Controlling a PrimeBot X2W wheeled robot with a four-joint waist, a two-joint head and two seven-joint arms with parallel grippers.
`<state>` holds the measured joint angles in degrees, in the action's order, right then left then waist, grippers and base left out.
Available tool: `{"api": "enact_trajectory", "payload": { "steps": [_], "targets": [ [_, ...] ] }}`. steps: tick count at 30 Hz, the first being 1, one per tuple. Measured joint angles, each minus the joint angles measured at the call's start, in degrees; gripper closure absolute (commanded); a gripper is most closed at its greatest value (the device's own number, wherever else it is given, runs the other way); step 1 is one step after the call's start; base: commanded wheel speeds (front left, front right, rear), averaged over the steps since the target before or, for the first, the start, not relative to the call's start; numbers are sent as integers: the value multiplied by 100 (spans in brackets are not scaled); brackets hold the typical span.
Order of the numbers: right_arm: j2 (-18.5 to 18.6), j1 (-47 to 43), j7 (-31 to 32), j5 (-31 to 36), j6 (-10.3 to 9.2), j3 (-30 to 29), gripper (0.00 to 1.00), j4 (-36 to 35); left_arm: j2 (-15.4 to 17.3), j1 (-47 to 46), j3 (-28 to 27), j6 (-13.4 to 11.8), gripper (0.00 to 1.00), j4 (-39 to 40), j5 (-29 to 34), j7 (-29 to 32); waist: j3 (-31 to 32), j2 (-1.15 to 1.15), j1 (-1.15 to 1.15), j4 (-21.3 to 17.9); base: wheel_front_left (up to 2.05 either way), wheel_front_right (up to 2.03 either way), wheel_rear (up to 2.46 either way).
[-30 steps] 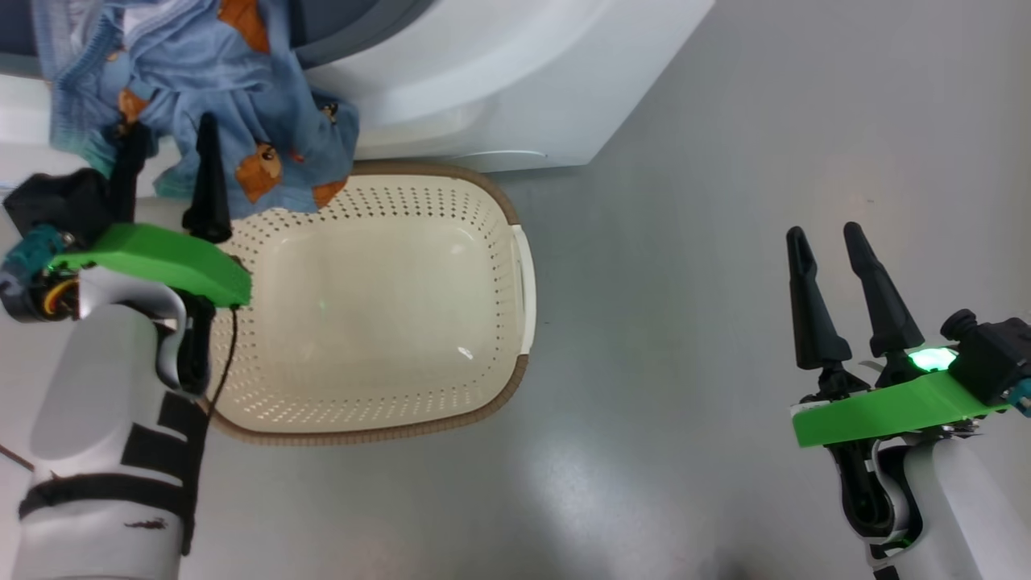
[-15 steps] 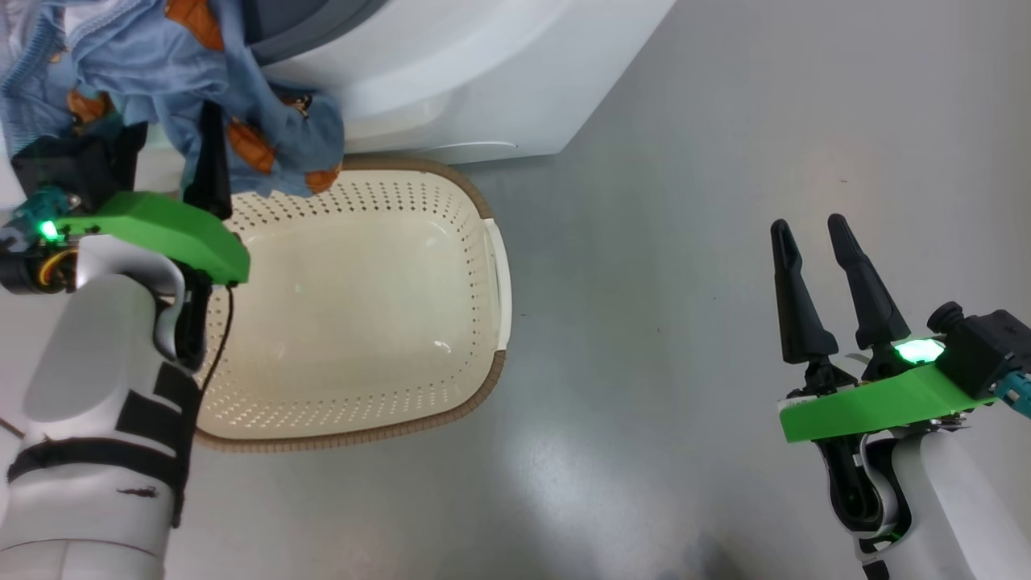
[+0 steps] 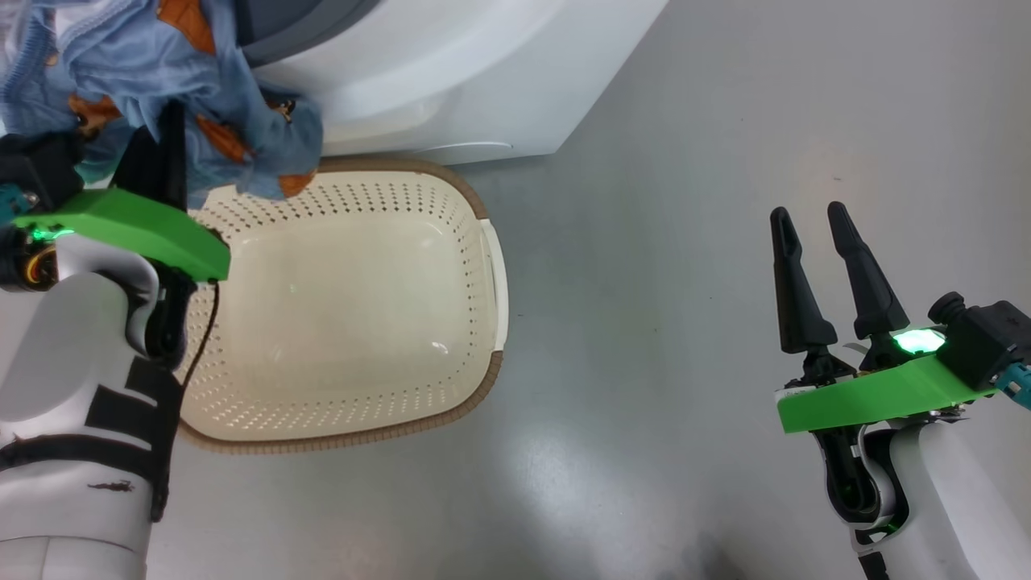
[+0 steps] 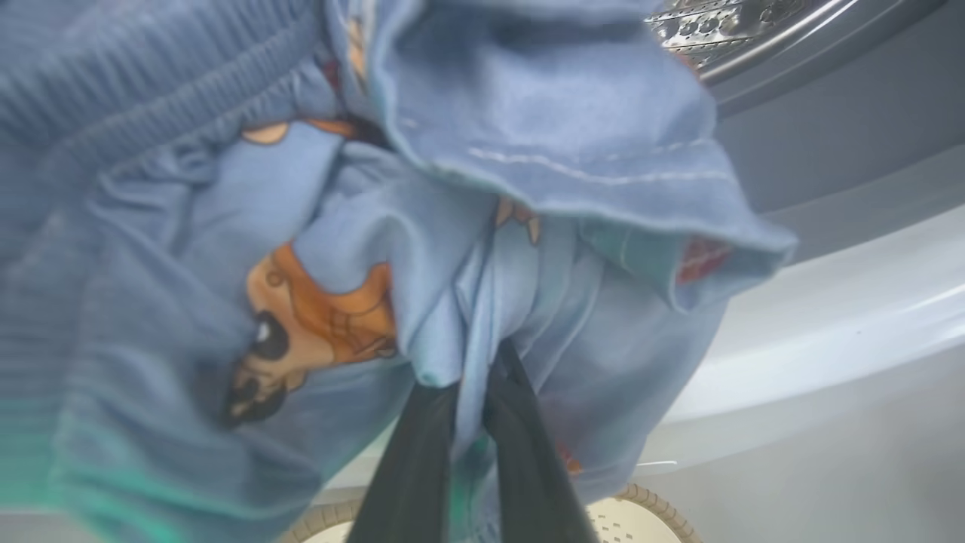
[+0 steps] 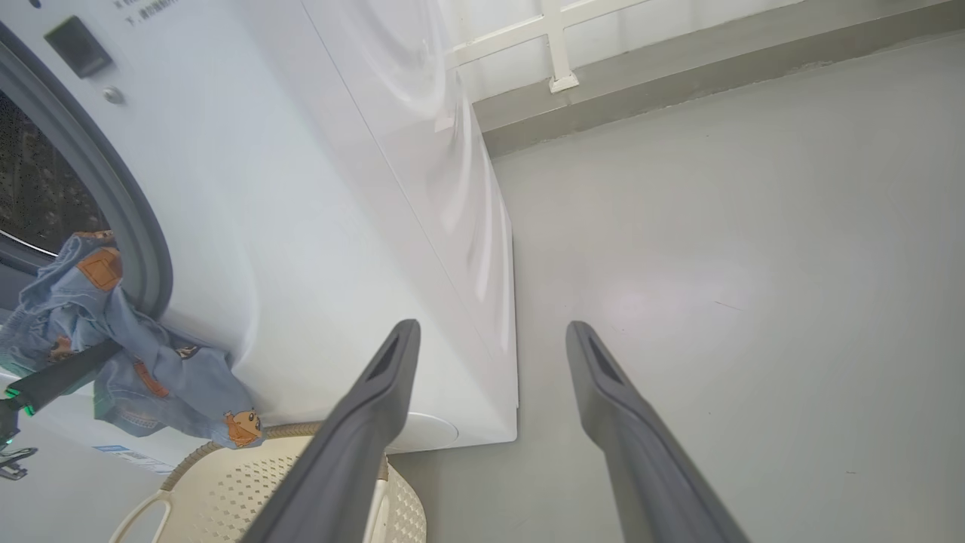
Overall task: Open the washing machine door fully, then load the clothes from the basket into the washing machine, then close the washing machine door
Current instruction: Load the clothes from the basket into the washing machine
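the clothes (image 3: pixel 185 97) are bunching around your left gripper (image 4: pixel 473 369), draping over and ahead of its fingers at the lower lip of the washing machine (image 3: pixel 451 72) opening. one printed corner is hanging down beside the fingers toward the far rim of the basket (image 3: pixel 483 379).

here is what's just changing: a second ago those two fingers were standing apart in the fabric, and now they're pressing together with a fold of blue cloth pinched between them. so you're taking hold again, not letting go. i'm judging that the bundle isn't fully inside and that you're gripping it afresh to carry it deeper, so the loading step isn't finishing yet.

the steel drum (image 4: pixel 724 23) is sitting ahead of and above the fingertips, past the bulk of the fabric. the head camera is drifting a little too, so don't read the basket as moved.

your right gripper (image 3: pixel 807 211) is idling well off to the side over the floor (image 3: pixel 685 242), fingers spread and holding nothing.
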<state>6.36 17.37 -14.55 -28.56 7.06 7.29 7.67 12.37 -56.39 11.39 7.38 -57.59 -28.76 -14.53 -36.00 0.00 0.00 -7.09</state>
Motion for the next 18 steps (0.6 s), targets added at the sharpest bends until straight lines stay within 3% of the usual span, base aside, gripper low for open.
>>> {"api": "enact_trajectory", "payload": {
  "steps": [7,18],
  "targets": [
    [-56,0,0,0,0,-2,0,0,16,205,-370,23,100,389,109,47,71,0,0,97,0,0,0],
    [-69,0,0,0,0,-1,0,8,-103,287,-1177,22,100,1418,812,-10,161,0,0,192,0,0,0]
  ]
}}
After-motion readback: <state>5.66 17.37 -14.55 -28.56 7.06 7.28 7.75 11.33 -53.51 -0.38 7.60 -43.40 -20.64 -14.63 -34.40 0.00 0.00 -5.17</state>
